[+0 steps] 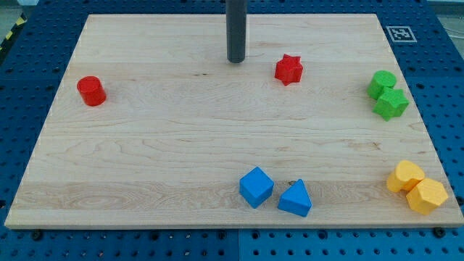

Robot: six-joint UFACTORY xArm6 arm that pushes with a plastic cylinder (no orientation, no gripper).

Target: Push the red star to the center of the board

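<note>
Red star just right of my tip, apart

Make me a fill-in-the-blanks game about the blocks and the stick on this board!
1. My tip sits to the view's ____ of the red star.
2. The red cylinder stands near the board's ____ edge in the view.
3. The two ____ blocks sit near the view's bottom edge.

Missing words: left; left; blue
</note>
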